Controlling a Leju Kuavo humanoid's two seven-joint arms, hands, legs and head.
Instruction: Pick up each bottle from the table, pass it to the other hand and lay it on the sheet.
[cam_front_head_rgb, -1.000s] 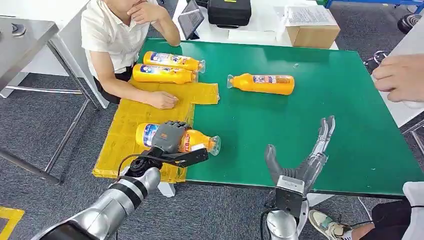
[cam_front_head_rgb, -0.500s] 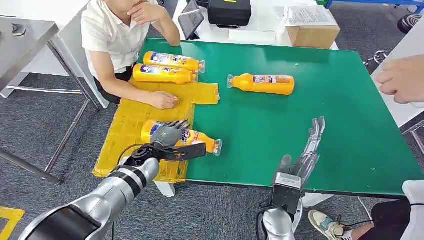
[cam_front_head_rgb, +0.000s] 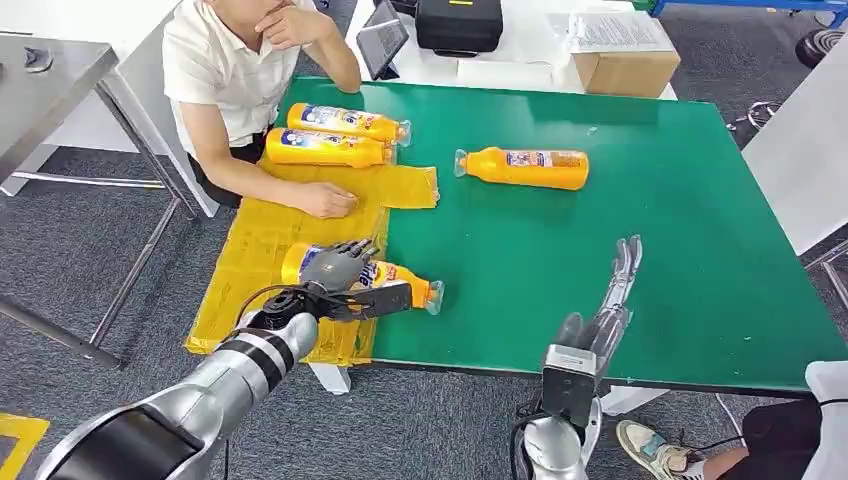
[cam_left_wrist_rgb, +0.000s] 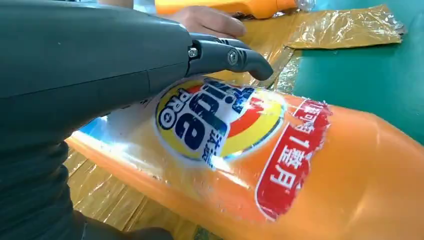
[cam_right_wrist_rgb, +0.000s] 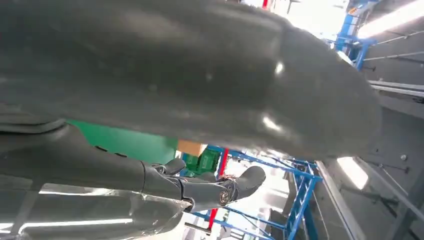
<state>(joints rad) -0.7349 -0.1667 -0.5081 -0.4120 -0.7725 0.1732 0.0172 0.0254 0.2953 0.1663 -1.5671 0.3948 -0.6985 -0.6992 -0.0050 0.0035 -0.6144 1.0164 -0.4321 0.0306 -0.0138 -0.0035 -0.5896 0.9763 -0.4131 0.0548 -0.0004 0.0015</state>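
Note:
An orange bottle (cam_front_head_rgb: 400, 283) lies on its side across the near right edge of the yellow sheet (cam_front_head_rgb: 255, 245), its cap end over the green table (cam_front_head_rgb: 700, 250). My left hand (cam_front_head_rgb: 335, 272) rests over the bottle's labelled middle, fingers stretched out straight above it and not wrapped round it; the left wrist view shows a finger (cam_left_wrist_rgb: 225, 55) held straight over the bottle (cam_left_wrist_rgb: 310, 170). My right hand (cam_front_head_rgb: 612, 300) hovers open over the table's front edge, fingers straight. Another orange bottle (cam_front_head_rgb: 525, 167) lies on the bare table further back.
Two more orange bottles (cam_front_head_rgb: 345, 122) (cam_front_head_rgb: 325, 148) lie at the far end of the sheet. A seated person rests a hand (cam_front_head_rgb: 325, 200) on the sheet. A tablet (cam_front_head_rgb: 382, 42), a black case (cam_front_head_rgb: 458, 22) and a cardboard box (cam_front_head_rgb: 625, 62) sit behind the table.
My left hand's fingers have uncurled from the bottle, which shifted slightly right and now lies still. My right hand sank a little and shifted slightly left. A person's hand at the right left the picture.

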